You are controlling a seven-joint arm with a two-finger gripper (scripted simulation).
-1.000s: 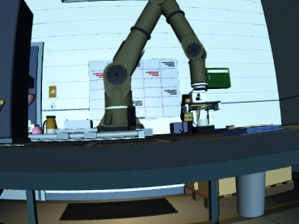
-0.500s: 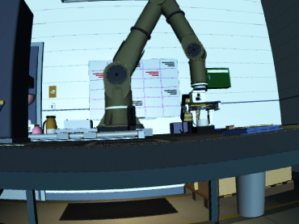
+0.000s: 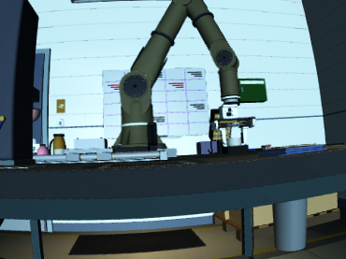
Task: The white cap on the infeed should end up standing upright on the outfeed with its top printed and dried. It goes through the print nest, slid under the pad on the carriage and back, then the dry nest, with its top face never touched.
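The white cap stands upright on the table right of the arm's base, directly under the fingers. A dark block sits just left of it. A blue flat strip lies to its right along the table. A long grey rail with a carriage runs along the table at the foot of the arm. My gripper hangs straight down over the cap, low around it. The gripper is open and holds nothing.
The table's front edge runs across below the cap. A large dark cabinet stands at the far left. A brown jar and a pink object sit beside it.
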